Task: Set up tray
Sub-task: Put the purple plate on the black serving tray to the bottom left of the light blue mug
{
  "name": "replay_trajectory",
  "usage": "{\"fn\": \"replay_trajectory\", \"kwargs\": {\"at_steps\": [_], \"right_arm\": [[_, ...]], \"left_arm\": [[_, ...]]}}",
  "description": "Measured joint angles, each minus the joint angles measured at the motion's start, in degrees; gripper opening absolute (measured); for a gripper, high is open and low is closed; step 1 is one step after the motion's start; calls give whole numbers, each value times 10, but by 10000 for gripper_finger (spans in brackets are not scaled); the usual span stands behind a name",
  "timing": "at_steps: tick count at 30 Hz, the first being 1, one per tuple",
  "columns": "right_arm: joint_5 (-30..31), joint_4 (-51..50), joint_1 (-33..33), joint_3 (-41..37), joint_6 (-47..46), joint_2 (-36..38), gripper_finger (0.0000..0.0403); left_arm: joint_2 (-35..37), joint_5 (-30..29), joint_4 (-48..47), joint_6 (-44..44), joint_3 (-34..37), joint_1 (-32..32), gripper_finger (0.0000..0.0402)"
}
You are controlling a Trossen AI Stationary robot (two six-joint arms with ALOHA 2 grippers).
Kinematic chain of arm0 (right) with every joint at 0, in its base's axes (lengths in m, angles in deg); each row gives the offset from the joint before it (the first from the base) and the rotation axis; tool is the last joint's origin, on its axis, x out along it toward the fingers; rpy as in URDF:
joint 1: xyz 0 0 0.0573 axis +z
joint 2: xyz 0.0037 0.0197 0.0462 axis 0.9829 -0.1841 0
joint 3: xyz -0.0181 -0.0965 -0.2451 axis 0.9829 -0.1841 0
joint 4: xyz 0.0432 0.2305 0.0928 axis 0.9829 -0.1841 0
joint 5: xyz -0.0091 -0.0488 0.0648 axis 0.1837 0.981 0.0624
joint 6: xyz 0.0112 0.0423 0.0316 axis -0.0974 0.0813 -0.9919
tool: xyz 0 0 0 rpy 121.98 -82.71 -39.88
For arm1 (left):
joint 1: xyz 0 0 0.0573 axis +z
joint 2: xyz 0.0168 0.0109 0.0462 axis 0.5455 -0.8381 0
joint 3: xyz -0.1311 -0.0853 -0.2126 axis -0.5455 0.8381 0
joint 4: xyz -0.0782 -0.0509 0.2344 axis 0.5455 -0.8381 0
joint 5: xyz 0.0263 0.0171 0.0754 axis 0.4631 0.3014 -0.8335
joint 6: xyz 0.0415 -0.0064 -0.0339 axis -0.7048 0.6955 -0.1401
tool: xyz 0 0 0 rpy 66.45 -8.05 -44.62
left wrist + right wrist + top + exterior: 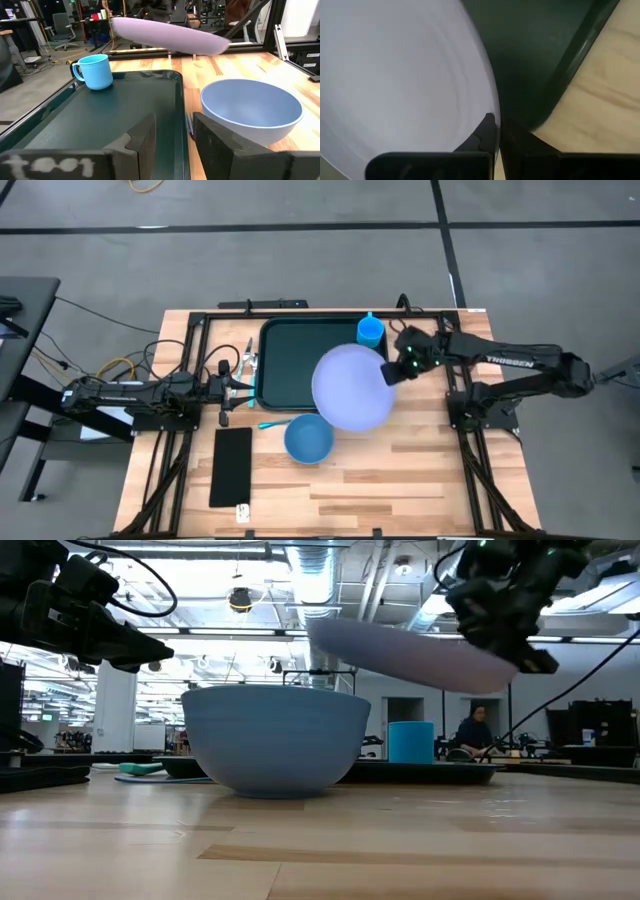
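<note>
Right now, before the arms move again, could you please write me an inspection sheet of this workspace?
Surface: wooden table, bare toward the near edge.
Job's things: dark tray flat on the table; blue cup standing in its far right corner; lavender plate held in the air, tilted, over the tray's right edge; blue bowl on the table beside the tray, not in it.
Clutter: flat black rectangle on the table; teal utensil lying next to the bowl.
Grippers: right gripper shut on the plate's rim; left gripper open, empty, at the tray's left edge.
Cables: wires on the floor beside the left arm.
Surroundings: a seated person far behind the table.
</note>
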Motion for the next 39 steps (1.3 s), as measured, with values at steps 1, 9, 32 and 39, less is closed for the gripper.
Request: {"fn": "replay_trajectory", "kwargs": {"at_steps": [1, 9, 32, 39], "right_arm": [[-3, 6, -11, 0, -1, -7, 1], [-23, 46, -64, 0, 13, -82, 1], [-63, 113, -131, 1, 37, -218, 2], [-66, 112, -139, 1, 50, -231, 1]], "left_arm": [[0, 0, 0, 0, 0, 0, 121], [0, 0, 0, 0, 0, 0, 121], [0, 0, 0, 0, 0, 0, 121], [0, 0, 0, 0, 0, 0, 121]]}}
